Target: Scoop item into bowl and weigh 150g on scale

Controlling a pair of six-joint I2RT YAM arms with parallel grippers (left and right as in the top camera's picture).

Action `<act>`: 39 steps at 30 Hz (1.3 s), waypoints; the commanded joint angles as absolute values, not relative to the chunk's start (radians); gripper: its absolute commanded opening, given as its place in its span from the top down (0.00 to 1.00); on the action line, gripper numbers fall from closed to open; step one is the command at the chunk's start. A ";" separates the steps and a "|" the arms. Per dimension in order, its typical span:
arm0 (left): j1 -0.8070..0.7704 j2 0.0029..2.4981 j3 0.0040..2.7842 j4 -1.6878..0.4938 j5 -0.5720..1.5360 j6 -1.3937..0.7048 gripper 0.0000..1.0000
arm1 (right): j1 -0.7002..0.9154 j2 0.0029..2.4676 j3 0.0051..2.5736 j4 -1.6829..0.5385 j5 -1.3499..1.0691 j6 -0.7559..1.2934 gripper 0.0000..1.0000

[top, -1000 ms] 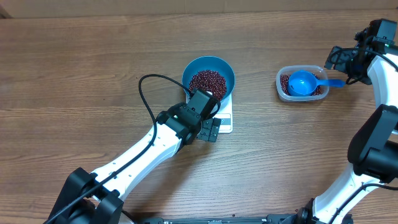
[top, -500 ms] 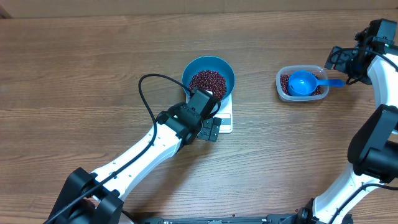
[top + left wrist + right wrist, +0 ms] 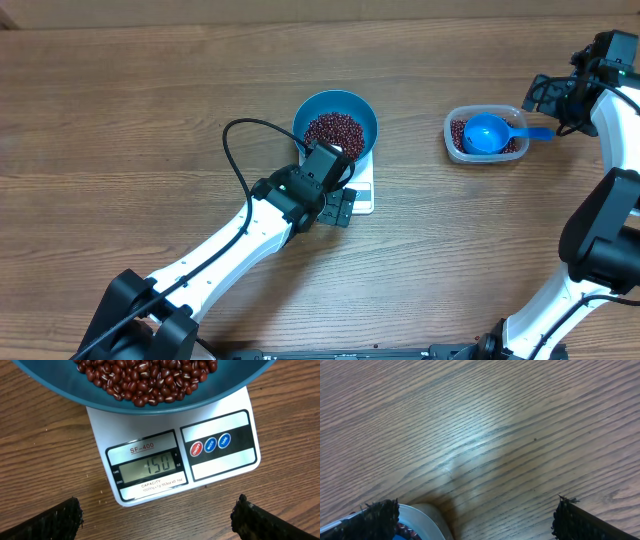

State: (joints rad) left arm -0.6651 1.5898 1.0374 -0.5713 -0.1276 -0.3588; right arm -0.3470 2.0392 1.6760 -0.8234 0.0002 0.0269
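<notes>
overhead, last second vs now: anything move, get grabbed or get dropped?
Nothing visibly changed. The left gripper stays open in front of the scale, and the right gripper stays open near the tub. The bowl of beans sits on the scale and the scoop in the tub, as before.

The upper left of the table [image 3: 110, 110] is open wood, and so is the wide gap between the bowl [image 3: 335, 99] and the clear tub [image 3: 447, 136], so you can slide a gripper through either spot with nothing in the way. The middle's the crowded bit: the bowl sits on the scale [image 3: 365, 195], and the left gripper [image 3: 159, 516] hangs right at the scale's front edge. Its black cable [image 3: 228, 150] loops up beside the bowl, so front-left is blocked. By the tub it's tight too, with the scoop [image 3: 487, 133] handle poking out toward the right arm [image 3: 600, 95].
</notes>
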 commanded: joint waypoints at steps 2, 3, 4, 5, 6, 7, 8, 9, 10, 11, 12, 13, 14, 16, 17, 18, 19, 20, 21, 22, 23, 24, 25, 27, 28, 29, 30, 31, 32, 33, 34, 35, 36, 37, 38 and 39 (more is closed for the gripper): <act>-0.661 1.595 1.037 -0.574 -0.138 -0.337 0.00 | -0.348 2.022 1.668 -0.816 0.006 0.038 0.00; -0.661 1.595 1.037 -0.575 -0.138 -0.337 0.00 | -0.348 2.022 1.668 -0.817 0.006 0.038 0.00; -0.661 1.595 1.037 -0.576 -0.138 -0.337 0.00 | -0.348 2.022 1.668 -0.817 0.006 0.038 0.00; -0.661 1.595 1.037 -0.578 -0.137 -0.337 0.00 | -0.348 2.022 1.668 -0.816 0.006 0.038 0.00; -0.661 1.595 1.038 -0.581 -0.137 -0.337 0.00 | -0.348 2.022 1.668 -0.817 0.006 0.038 0.00; -0.661 1.595 1.040 -0.587 -0.137 -0.339 0.00 | -0.348 2.022 1.668 -0.817 0.006 0.038 0.00; -0.661 1.595 1.042 -0.592 -0.138 -0.341 0.00 | -0.348 2.022 1.668 -0.816 0.006 0.038 0.00; -0.661 1.595 1.044 -0.595 -0.138 -0.341 0.00 | -0.348 2.022 1.668 -0.817 0.006 0.038 0.00; -0.661 1.595 1.044 -0.595 -0.138 -0.341 0.01 | -0.348 2.022 1.668 -0.817 0.006 0.038 0.00; -0.661 1.595 1.044 -0.595 -0.138 -0.345 0.00 | -0.348 2.022 1.668 -0.817 0.006 0.038 0.00; -0.661 1.595 1.044 -0.595 -0.138 -0.345 0.00 | -0.348 2.022 1.668 -0.817 0.006 0.038 0.00; -0.661 1.595 1.045 -0.595 -0.138 -0.345 0.01 | -0.348 2.022 1.668 -0.817 0.006 0.038 0.00; -0.661 1.595 1.045 -0.595 -0.138 -0.345 0.00 | -0.348 2.022 1.668 -0.817 0.006 0.038 0.00; -0.661 1.595 1.045 -0.595 -0.138 -0.345 0.00 | -0.348 2.022 1.668 -0.816 0.006 0.038 0.00; -0.661 1.595 1.045 -0.595 -0.138 -0.345 0.00 | -0.348 2.022 1.668 -0.816 0.006 0.038 0.00; -0.661 1.595 1.045 -0.595 -0.138 -0.345 0.00 | -0.348 2.022 1.668 -0.816 0.006 0.038 0.00; -0.661 1.595 1.045 -0.595 -0.138 -0.345 0.00 | -0.348 2.022 1.668 -0.816 0.006 0.038 0.00; -0.661 1.595 1.045 -0.595 -0.138 -0.345 0.01 | -0.348 2.022 1.668 -0.816 0.006 0.038 0.00; -0.661 1.595 1.045 -0.595 -0.138 -0.346 0.00 | -0.348 2.022 1.668 -0.816 0.006 0.038 0.00; -0.661 1.595 1.045 -0.595 -0.138 -0.348 0.00 | -0.348 2.022 1.668 -0.817 0.006 0.038 0.00; -0.661 1.595 1.045 -0.595 -0.138 -0.348 0.00 | -0.348 2.022 1.668 -0.817 0.006 0.038 0.00; -0.661 1.595 1.045 -0.595 -0.138 -0.350 0.01 | -0.348 2.022 1.668 -0.817 0.006 0.038 0.00; -0.661 1.595 1.045 -0.597 -0.138 -0.356 0.00 | -0.348 2.022 1.668 -0.817 0.006 0.038 0.00; -0.661 1.595 1.045 -0.599 -0.138 -0.363 0.00 | -0.348 2.022 1.668 -0.817 0.007 0.038 0.00; -0.661 1.595 1.045 -0.601 -0.138 -0.364 0.01 | -0.348 2.022 1.668 -0.817 0.006 0.038 0.00; -0.661 1.595 1.045 -0.603 -0.138 -0.367 0.00 | -0.348 2.022 1.668 -0.817 0.006 0.038 0.00; -0.661 1.594 1.045 -0.605 -0.138 -0.368 0.00 | -0.348 2.022 1.668 -0.816 0.006 0.038 0.00; -0.661 1.594 1.045 -0.606 -0.138 -0.368 0.00 | -0.348 2.022 1.668 -0.817 0.006 0.038 0.00; -0.661 1.594 1.045 -0.606 -0.138 -0.371 0.00 | -0.348 2.022 1.668 -0.817 0.006 0.038 0.00; -0.661 1.593 1.045 -0.606 -0.138 -0.374 0.01 | -0.348 2.022 1.668 -0.817 0.006 0.038 0.00; -0.661 1.593 1.046 -0.604 -0.138 -0.374 0.00 | -0.348 2.022 1.668 -0.817 0.006 0.038 0.00; -0.661 1.593 1.046 -0.602 -0.138 -0.374 0.00 | -0.348 2.022 1.668 -0.817 0.006 0.038 0.00; -0.661 1.593 1.045 -0.602 -0.140 -0.374 0.00 | -0.348 2.022 1.668 -0.816 0.006 0.038 0.00; -0.661 1.593 1.046 -0.604 -0.146 -0.375 0.00 | -0.348 2.022 1.668 -0.816 0.006 0.038 0.00; -0.661 1.593 1.045 -0.606 -0.155 -0.375 0.00 | -0.348 2.022 1.668 -0.817 0.006 0.038 0.00; -0.661 1.593 1.045 -0.618 -0.187 -0.394 0.00 | -0.348 2.022 1.668 -0.816 0.006 0.038 0.00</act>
State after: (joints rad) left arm -0.6651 1.5898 1.0374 -0.6052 -0.1318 -0.3637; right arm -0.3470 2.0392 1.6760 -0.8227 0.0002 0.0277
